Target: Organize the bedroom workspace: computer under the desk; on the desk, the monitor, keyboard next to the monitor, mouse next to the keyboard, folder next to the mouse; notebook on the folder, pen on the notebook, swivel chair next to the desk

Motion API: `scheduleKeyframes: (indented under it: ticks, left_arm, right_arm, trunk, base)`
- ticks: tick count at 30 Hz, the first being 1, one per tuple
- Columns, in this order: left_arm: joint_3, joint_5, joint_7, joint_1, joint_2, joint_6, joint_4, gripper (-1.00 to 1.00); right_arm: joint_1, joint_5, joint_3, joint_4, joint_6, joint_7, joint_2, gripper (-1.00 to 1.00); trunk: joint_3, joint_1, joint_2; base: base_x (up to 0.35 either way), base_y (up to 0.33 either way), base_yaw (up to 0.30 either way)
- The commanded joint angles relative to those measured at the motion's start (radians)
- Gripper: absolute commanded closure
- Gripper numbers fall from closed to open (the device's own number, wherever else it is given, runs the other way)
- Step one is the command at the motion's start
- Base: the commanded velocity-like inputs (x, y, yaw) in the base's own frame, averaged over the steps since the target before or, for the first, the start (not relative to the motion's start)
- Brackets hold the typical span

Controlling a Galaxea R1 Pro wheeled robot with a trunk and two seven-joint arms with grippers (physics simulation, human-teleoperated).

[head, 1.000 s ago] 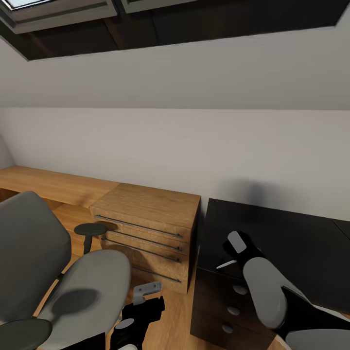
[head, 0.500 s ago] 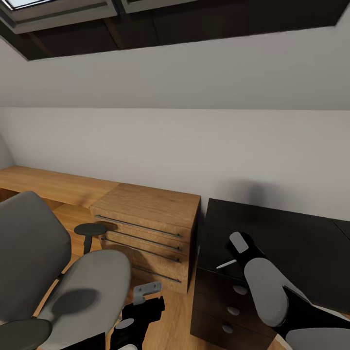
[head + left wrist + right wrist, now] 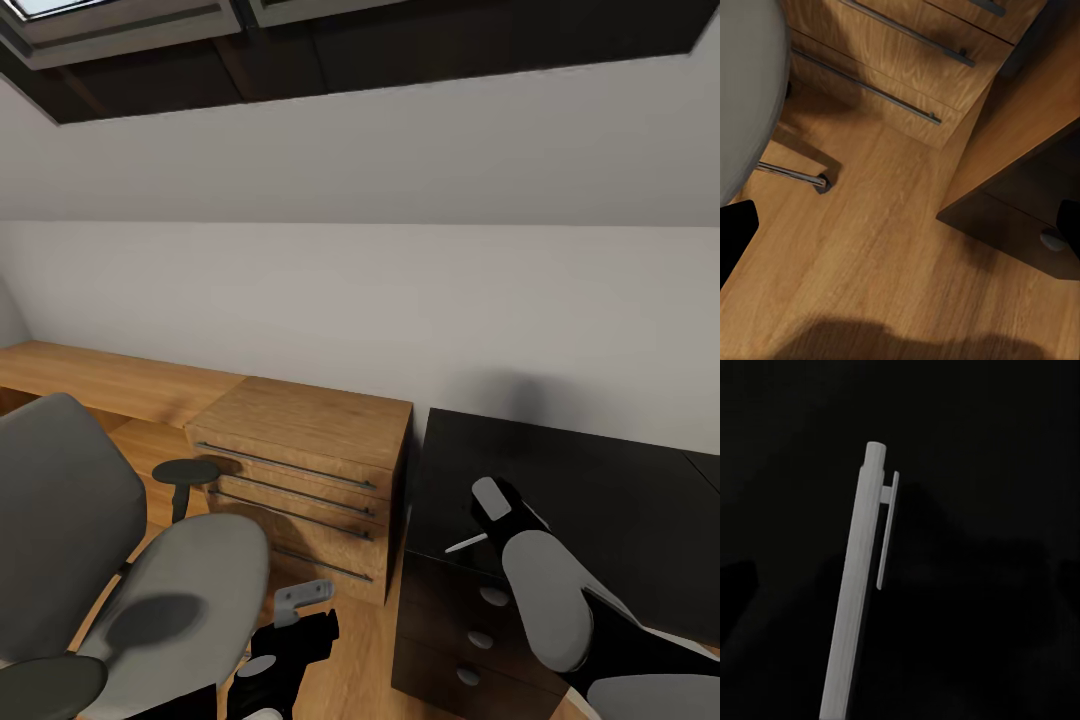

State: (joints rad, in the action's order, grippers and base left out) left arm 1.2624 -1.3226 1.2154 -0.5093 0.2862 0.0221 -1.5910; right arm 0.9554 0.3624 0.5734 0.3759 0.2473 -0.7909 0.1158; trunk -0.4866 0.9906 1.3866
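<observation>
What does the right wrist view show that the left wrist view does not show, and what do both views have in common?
The right wrist view shows the white pen with its clip, close up against the desk's black top. The left wrist view shows the wood plank floor, the wooden drawer chest with its bar handles, the grey swivel chair's seat edge with a chrome leg and caster, and a silver knob. Both views share the black desk: its drawer unit stands beside the chest.

White pen (image 3: 859, 585) with clip, above glossy black desk (image 3: 600, 490), grey swivel chair (image 3: 150, 590) left.
</observation>
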Motion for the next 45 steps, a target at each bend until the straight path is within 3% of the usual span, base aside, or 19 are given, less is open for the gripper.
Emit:
scheduleKeyframes:
  ticks: [1, 8, 18, 23, 45]
  left_arm:
    - [0.002, -0.002, 0.004, -0.001, 0.001, 0.002, -0.001, -1.0]
    - [0.002, -0.002, 0.004, -0.001, -0.001, 0.002, -0.003, -1.0]
    - [0.002, -0.003, 0.004, -0.001, -0.001, 0.002, -0.003, -1.0]
    - [0.002, -0.003, 0.004, -0.001, -0.001, 0.002, -0.003, -1.0]
    - [0.003, -0.003, 0.004, -0.001, -0.002, 0.002, -0.003, -1.0]
  right_arm:
    - [0.0, 0.003, 0.0, 0.003, 0.007, -0.005, 0.0, -1.0]
    - [0.0, 0.026, 0.0, 0.002, 0.012, -0.007, -0.001, -1.0]
    - [0.0, 0.114, -0.002, 0.002, 0.053, -0.007, -0.002, -1.0]
    - [0.0, 0.124, 0.0, 0.004, 0.105, -0.006, -0.003, -1.0]
    - [0.0, 0.125, -0.003, 0.005, 0.116, 0.001, -0.001, -1.0]
  trunk:
    - [-0.001, 0.0, 0.001]
    - [-0.001, 0.0, 0.001]
    - [-0.001, 0.0, 0.001]
    - [-0.001, 0.0, 0.001]
    - [-0.001, 0.0, 0.001]
  base:
    - [0.0, 0.0, 0.0]
    - [0.0, 0.0, 0.0]
    - [0.0, 0.0, 0.0]
    - [0.0, 0.0, 0.0]
    - [0.0, 0.0, 0.0]
